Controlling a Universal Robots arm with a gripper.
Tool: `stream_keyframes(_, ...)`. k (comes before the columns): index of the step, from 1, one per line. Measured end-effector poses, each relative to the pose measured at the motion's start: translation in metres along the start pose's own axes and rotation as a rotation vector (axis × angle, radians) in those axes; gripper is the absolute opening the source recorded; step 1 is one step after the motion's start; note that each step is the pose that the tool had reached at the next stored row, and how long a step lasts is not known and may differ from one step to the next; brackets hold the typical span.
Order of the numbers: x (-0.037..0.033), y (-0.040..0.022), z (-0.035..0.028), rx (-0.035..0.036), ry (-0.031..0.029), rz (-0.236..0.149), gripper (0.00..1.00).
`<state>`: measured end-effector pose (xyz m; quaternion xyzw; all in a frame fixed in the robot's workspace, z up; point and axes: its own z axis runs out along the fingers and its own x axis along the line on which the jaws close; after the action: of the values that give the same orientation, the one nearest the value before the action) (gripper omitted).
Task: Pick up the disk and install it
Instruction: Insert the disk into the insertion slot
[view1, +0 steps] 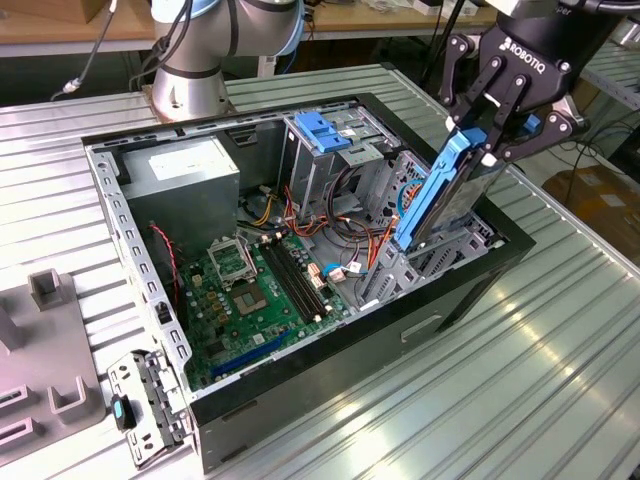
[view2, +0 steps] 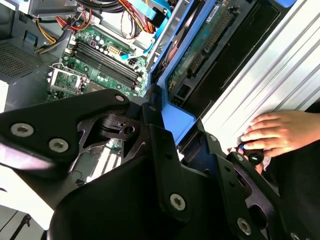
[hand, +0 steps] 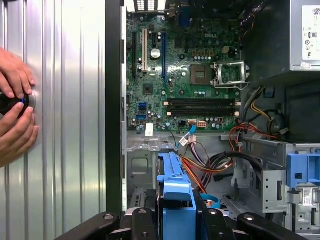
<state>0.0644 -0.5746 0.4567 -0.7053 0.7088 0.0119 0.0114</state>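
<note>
The gripper (hand: 177, 220) sits closest to the lens in both wrist views, its black fingers clamped on the blue carrier frame at the upper end of the disk (view1: 440, 195). The disk is held on edge and steeply tilted, with its lower end down at the drive bay in the corner of the open computer case (view1: 455, 305). This angle appears chosen to line it up with the bay's slot. It is not seated: much of it stands above the case rim. Beyond it lie the motherboard (view1: 255, 285), the grey cage (view1: 325, 135) with its blue latch, and the power-supply box (view1: 185, 170). A person's hands (hand: 15, 115) rest on the ribbed table (view1: 520, 400) beside the case, around a small dark object.
</note>
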Motion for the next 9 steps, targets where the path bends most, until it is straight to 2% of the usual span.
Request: stream_keyframes(9,0.0001,0.0,0.0032,0.0,-0.0001,0.0,0.37)
